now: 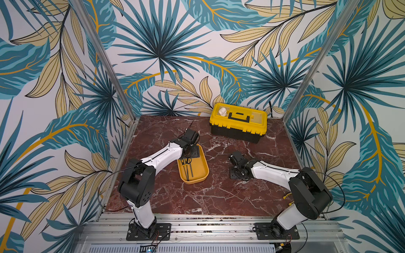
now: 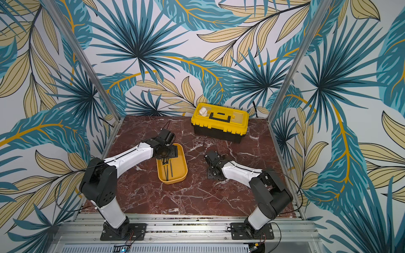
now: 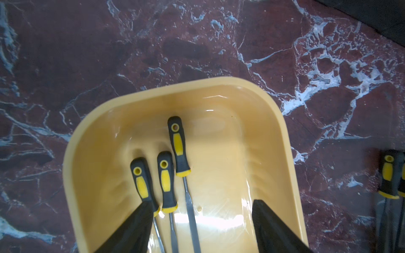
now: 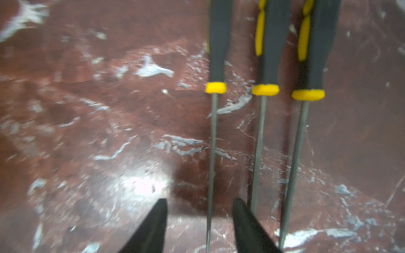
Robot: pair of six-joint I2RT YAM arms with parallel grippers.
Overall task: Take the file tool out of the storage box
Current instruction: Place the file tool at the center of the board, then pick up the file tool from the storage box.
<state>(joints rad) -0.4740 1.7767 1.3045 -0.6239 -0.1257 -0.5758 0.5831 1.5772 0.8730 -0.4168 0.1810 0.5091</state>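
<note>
Your left end effector (image 3: 202, 200) hovers released over three files (image 3: 166, 175) in the storage box (image 3: 219, 85): close on one next. Your right end effector (image 4: 199, 200), also released, straddles a laid-out file (image 4: 211, 153) on the surface (image 4: 87, 131).

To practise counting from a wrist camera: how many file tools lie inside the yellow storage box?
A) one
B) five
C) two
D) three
D: the left wrist view shows three black-and-yellow-handled file tools lying side by side inside the storage box.
</note>
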